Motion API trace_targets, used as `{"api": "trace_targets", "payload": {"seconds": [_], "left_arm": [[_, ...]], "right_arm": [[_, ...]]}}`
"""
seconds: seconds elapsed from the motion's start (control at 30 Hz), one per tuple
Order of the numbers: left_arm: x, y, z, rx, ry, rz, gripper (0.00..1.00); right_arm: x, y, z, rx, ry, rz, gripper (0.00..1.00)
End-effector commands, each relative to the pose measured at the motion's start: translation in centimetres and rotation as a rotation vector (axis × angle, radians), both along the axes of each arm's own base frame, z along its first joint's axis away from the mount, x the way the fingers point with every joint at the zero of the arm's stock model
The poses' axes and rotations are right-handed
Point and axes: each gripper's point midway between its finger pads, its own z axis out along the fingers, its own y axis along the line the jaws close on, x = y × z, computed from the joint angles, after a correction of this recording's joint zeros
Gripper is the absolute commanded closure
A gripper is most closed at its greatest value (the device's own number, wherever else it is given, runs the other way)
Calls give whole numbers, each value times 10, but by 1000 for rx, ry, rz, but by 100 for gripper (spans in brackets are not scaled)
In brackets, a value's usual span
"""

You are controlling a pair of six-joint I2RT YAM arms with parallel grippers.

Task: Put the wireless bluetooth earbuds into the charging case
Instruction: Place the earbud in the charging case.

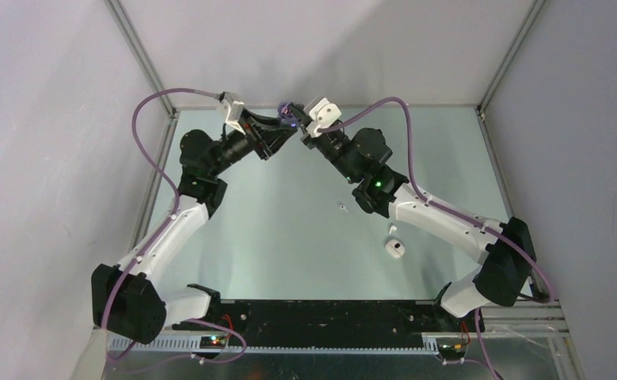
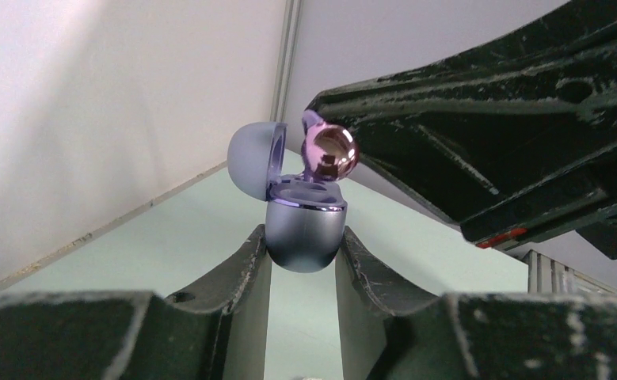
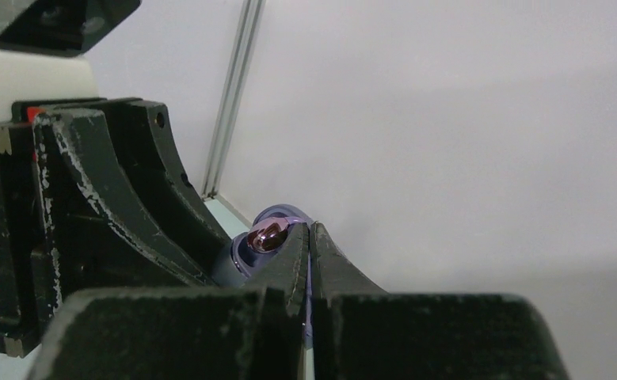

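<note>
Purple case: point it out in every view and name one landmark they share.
Top external: case at far centre, where both pincers meet.
Left wrist: centre of the picture, lid open, clamped in the left pincer.
Right wrist: low centre-left, mostly hidden behind the right pincer.
Shared landmark: the right pincer's tip, pinching the shiny earbud at the case's mouth.

The left arm reaches toward 1 o'clock and the right arm toward 11 o'clock. They meet raised at 12 o'clock. The left gripper has its jaws clamped on the charging case. The right gripper has its jaws pinched tight on a purple earbud.
</note>
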Motion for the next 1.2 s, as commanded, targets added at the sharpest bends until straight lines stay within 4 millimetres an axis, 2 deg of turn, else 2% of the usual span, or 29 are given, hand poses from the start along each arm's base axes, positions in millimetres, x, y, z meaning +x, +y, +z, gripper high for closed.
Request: {"api": "trace_targets", "payload": {"seconds": [0.0,0.47,0.77,1.17], "left_arm": [[-16,1,28,-33,-91,-18,100],[-20,2,31,-41,-88,-21,100],[-22,3,35,-46,-99,-16,100],[-16,9,39,-82,-60,27,100]], "right_arm": [[-5,4,11,-23,-94,10,100],[-5,8,12,-159,-247,-25,100],[-3,9,5,-199,-243,-30,100],[-13,18,1,-236,-267,28,100]]}}
